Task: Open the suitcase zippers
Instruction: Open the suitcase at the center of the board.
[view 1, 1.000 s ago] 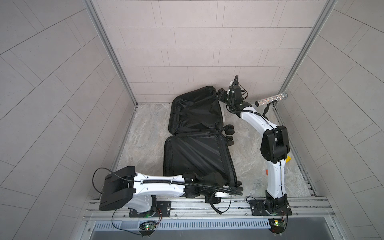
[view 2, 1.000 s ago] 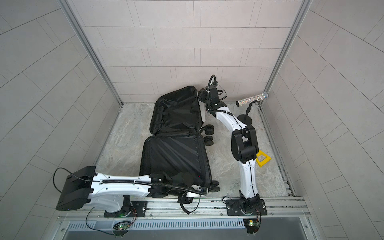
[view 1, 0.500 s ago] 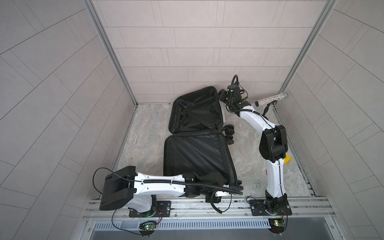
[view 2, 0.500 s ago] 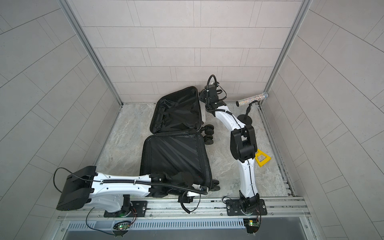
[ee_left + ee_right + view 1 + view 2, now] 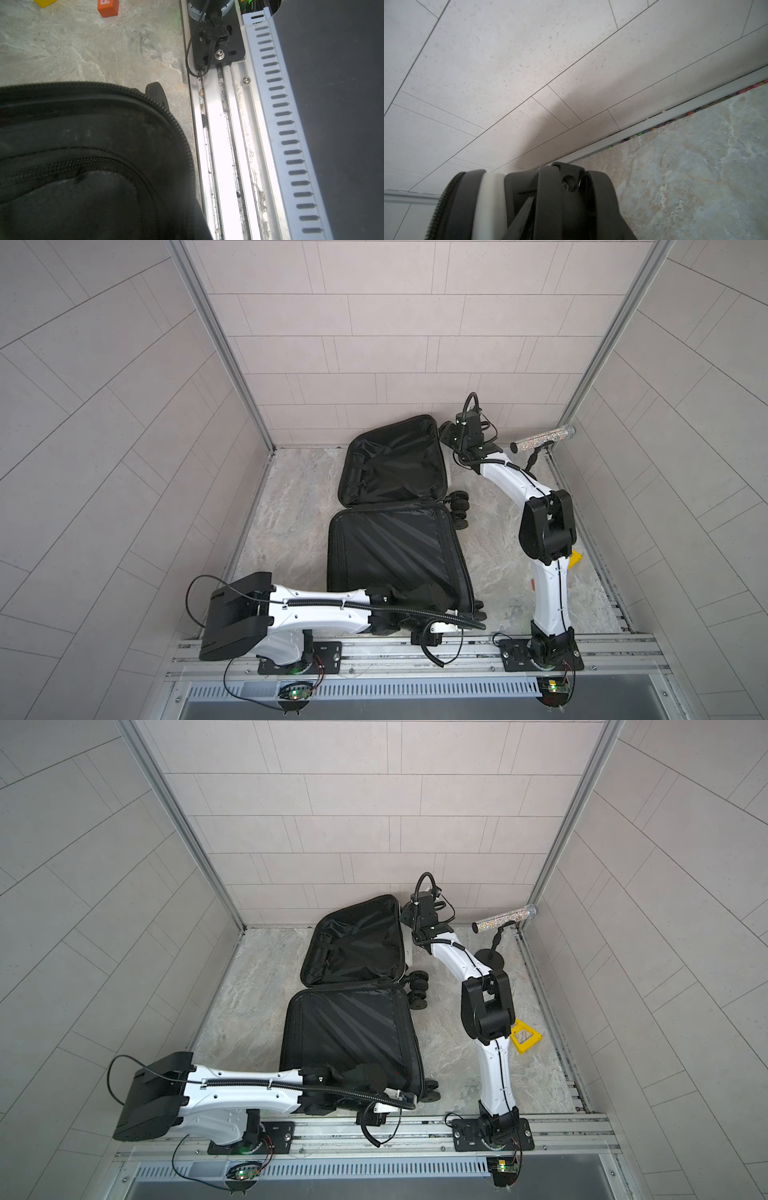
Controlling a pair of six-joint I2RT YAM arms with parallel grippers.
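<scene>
The suitcase (image 5: 395, 547) lies unzipped on the floor in both top views, both halves showing black lining. Its far half (image 5: 353, 944) is tilted up. My right gripper (image 5: 451, 439) sits at that half's far right corner. In the right wrist view a black wheel (image 5: 550, 199) and white shell (image 5: 492, 199) fill the jaw area, so it looks shut on the wheel. The zippers' teeth (image 5: 176, 128) run round the near corner. My left gripper (image 5: 451, 608) lies over that near right corner; its fingers are hidden.
Wheels (image 5: 459, 506) stick out on the case's right side. A glitter tube on a stand (image 5: 542, 439) is at the back right. A yellow frame (image 5: 525, 1038) and an orange block (image 5: 108, 8) lie near the right arm. The metal rail (image 5: 415, 649) borders the front.
The right arm's elbow has shifted very slightly toward the suitcase. The left arm looks unchanged, but the case's far half has shifted slightly to the right.
</scene>
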